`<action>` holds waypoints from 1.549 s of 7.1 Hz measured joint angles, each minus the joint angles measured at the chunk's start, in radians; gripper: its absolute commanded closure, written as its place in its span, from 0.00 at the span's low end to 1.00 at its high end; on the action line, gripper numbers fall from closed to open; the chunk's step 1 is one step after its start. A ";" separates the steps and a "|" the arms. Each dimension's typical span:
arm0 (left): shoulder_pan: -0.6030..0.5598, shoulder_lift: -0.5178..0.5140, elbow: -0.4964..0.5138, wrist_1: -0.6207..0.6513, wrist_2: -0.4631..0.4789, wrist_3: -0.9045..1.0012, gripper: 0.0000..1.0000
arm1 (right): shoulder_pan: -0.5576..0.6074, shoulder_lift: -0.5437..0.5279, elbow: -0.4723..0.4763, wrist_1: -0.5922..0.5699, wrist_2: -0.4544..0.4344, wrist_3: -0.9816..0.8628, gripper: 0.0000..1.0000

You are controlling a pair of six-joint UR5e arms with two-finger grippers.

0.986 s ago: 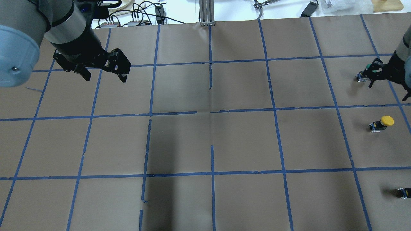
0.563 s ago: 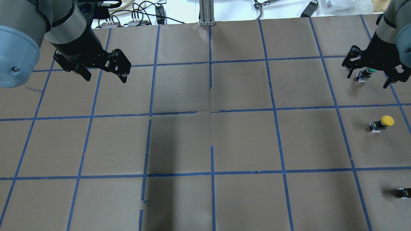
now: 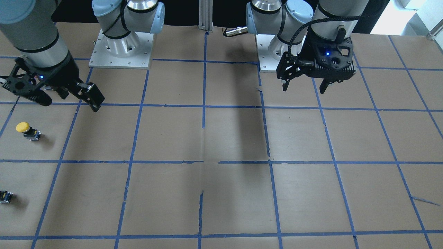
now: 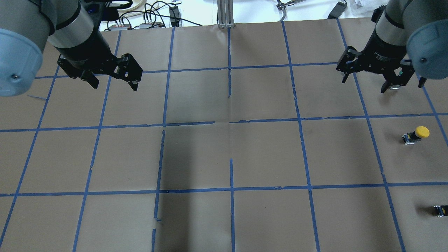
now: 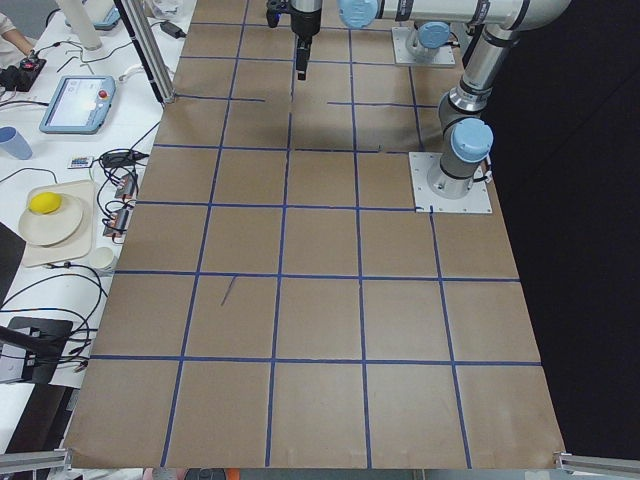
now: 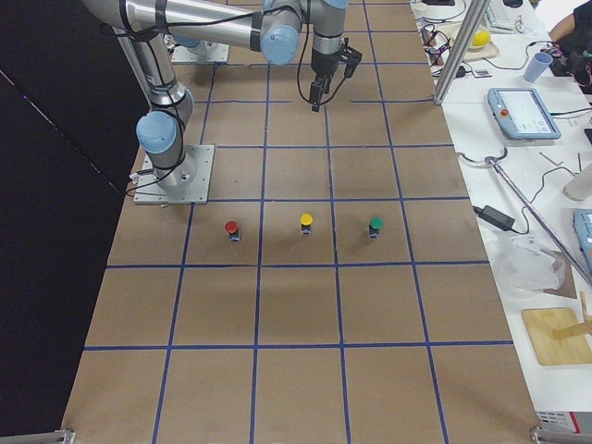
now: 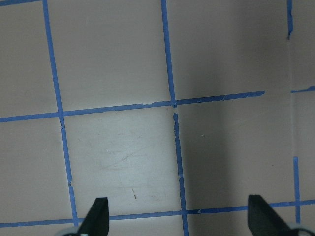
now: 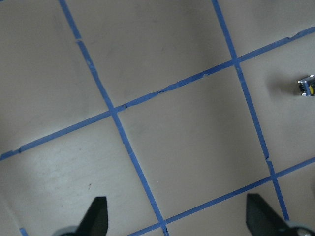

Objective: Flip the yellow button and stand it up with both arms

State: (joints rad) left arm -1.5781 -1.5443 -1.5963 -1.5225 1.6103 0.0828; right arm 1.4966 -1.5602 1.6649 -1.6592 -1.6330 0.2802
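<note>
Front view: the table [image 3: 235, 138] is brown paper gridded with blue tape. The right gripper [image 3: 71, 103] hangs at the far left with its fingers spread wide and nothing between them. The yellow button [image 3: 27, 131] sits on the paper close to the left edge, nearer the camera than that gripper and well apart from it. The left gripper [image 3: 304, 89] hangs right of centre, just in front of its base, also spread and empty.

Overhead: the left gripper is at the far left and the right gripper at the far right, both splayed above the paper. The yellow button lies near the right edge, one square nearer than the right gripper, touching neither claw.

Left-end view: the left arm [image 5: 478, 75] rises from its base and reaches across the top. Its gripper points down, too small to judge.

Right-end view: the yellow button stands cap up in the middle of a row of three, with the red button [image 6: 231, 228] to its left and the green button [image 6: 376, 225] to its right. The right arm [image 6: 280, 39] reaches over the far squares.

Left wrist: the fingertips [image 7: 98, 219] sit far apart over bare paper and tape.

Right wrist: the fingertips [image 8: 96, 216] are equally wide apart. A dark block [image 8: 307, 87] is cut off by the right edge.
</note>
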 measured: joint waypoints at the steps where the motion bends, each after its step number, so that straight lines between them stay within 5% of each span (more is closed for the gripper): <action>1: -0.001 -0.004 0.000 0.000 0.000 0.000 0.00 | 0.035 -0.003 -0.029 0.043 0.015 -0.001 0.00; 6: -0.003 -0.001 0.001 0.001 -0.007 0.000 0.00 | 0.082 -0.031 -0.103 0.240 0.109 -0.073 0.00; 11: -0.006 -0.004 0.014 -0.016 -0.001 0.000 0.00 | 0.061 -0.036 -0.088 0.246 0.083 -0.177 0.00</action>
State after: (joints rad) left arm -1.5838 -1.5481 -1.5818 -1.5382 1.6095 0.0828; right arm 1.5577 -1.5959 1.5768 -1.4129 -1.5496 0.1028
